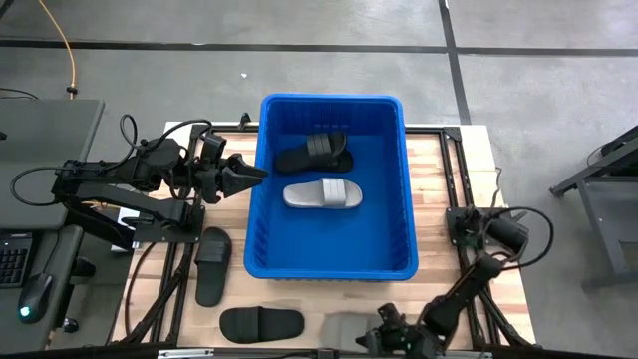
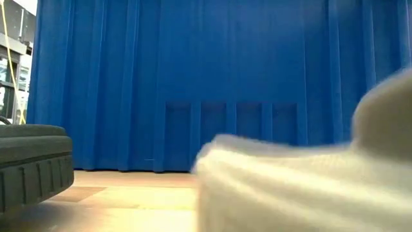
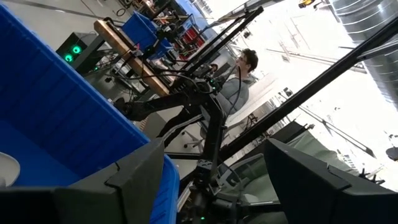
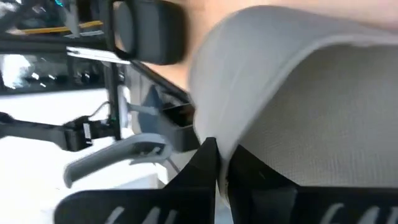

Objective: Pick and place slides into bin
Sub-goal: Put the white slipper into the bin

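The blue bin [image 1: 331,269] stands mid-table and holds two overlapping black slides [image 1: 314,155] and a light grey slide [image 1: 321,193] lying flat on its floor. My left gripper [image 1: 249,178] is open and empty at the bin's left rim; the bin's wall shows in its wrist view [image 3: 56,124]. My right gripper [image 1: 377,339] is at the table's near edge, shut on another light grey slide [image 1: 344,327], which fills its wrist view [image 4: 311,93] and shows close up in the low view [image 2: 290,187]. Two black slides [image 1: 212,264] [image 1: 261,322] lie flat on the table at the near left. My right gripper pinches the grey slide's edge [image 4: 225,134] between its two fingers, which stand close together with the rim running down into the narrow gap. It comes at the slide from the table's right. I cannot tell whether the slide is off the table.
A black slide's sole [image 2: 32,161] shows at the left of the low view, with the bin's ribbed wall [image 2: 212,84] behind it. A person [image 3: 239,81] sits in the room beyond the table. Bare wood [image 1: 469,179] lies right of the bin.
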You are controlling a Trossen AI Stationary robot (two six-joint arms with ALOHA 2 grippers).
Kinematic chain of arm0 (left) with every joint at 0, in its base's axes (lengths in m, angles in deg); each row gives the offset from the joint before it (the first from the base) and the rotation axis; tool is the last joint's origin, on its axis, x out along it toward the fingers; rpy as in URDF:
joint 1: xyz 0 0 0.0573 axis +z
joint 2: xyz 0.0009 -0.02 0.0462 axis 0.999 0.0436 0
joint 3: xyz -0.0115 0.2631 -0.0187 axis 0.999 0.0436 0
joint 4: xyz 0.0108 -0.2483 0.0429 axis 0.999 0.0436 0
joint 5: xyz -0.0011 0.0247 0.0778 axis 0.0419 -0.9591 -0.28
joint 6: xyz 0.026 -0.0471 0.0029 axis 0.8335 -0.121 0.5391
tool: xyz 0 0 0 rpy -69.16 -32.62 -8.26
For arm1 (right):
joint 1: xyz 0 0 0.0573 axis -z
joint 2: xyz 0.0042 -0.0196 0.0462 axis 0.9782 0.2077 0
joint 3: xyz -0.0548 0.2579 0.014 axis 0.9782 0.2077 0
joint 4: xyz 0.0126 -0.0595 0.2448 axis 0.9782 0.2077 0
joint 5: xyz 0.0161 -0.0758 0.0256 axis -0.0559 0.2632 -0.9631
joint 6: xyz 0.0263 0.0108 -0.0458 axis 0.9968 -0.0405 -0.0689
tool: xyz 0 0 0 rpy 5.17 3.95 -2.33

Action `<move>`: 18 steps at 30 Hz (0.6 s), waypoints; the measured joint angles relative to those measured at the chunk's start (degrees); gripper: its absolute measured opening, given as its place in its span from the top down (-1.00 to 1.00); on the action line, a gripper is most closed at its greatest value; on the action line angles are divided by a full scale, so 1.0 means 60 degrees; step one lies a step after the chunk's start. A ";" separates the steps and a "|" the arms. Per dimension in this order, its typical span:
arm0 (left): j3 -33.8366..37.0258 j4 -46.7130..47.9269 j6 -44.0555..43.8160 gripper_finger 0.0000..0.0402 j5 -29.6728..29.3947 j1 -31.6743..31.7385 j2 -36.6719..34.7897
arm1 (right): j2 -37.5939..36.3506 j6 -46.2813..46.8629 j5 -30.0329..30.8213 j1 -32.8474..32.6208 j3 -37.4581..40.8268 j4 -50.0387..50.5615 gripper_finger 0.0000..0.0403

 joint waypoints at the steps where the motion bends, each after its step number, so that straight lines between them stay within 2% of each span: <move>1: 0.0000 0.0000 0.0000 -0.32 0.0000 0.0003 0.0000 | -0.0010 0.0075 0.0177 -0.0094 -0.0155 0.0166 1.00; 4: 0.0000 0.0001 0.0000 -0.32 0.0000 0.0003 0.0000 | -0.0022 0.0366 0.0260 -0.0288 -0.0794 0.1230 1.00; 11: 0.0000 0.0000 -0.0004 -0.32 0.0047 0.0003 0.0000 | -0.0025 0.1919 -0.0245 -0.0502 -0.2965 0.6347 1.00; 14: 0.0000 0.0000 -0.0022 -0.32 0.0272 0.0002 0.0000 | -0.0035 0.1945 -0.0404 -0.0532 -0.3937 0.7726 1.00; 18: 0.0000 -0.0015 -0.0168 -0.32 0.0658 0.0002 0.0000 | -0.0039 0.1083 -0.0576 -0.0522 -0.5234 0.9029 1.00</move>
